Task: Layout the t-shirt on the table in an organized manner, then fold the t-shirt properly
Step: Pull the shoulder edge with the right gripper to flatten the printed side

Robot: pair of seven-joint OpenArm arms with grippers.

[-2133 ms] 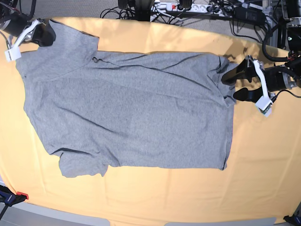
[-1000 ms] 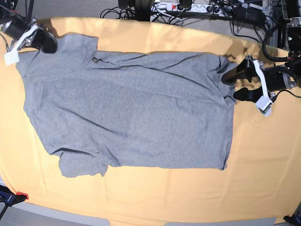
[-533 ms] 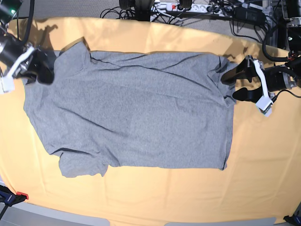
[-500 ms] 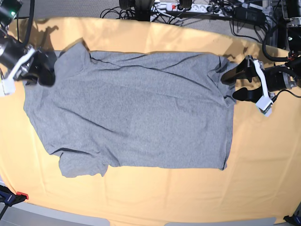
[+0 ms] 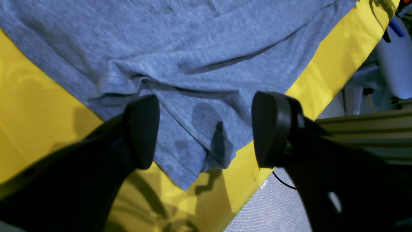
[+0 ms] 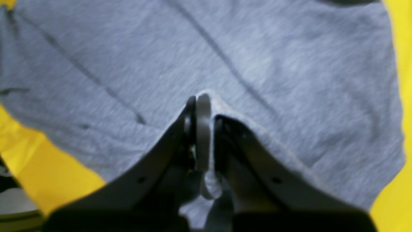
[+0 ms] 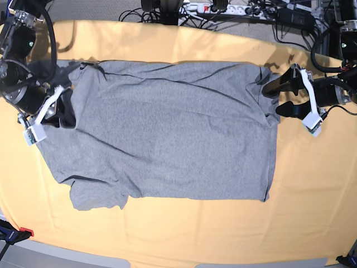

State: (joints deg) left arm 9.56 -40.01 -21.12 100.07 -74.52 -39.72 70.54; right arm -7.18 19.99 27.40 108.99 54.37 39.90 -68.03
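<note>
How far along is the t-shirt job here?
Done: the heather-grey cotton t-shirt lies mostly spread on the pale yellow-orange table. In hand: right gripper pinches one sleeve edge; left gripper hangs open over the hem corner. Left: smoothing wrinkles, then all folds.

Matt cloth t-shirt (image 7: pixel 167 134) — heathered knit

Grey carpet floor (image 7: pixel 83 6) ran past the far edge. White power strip (image 7: pixel 195 7) and tangled black cables (image 7: pixel 262 14) lay on it. Aluminium frame rail (image 5: pixel 363 135) sat just right of the tool; pale blurred object (image 5: pixel 396 64) above, possibly a chair.
</note>
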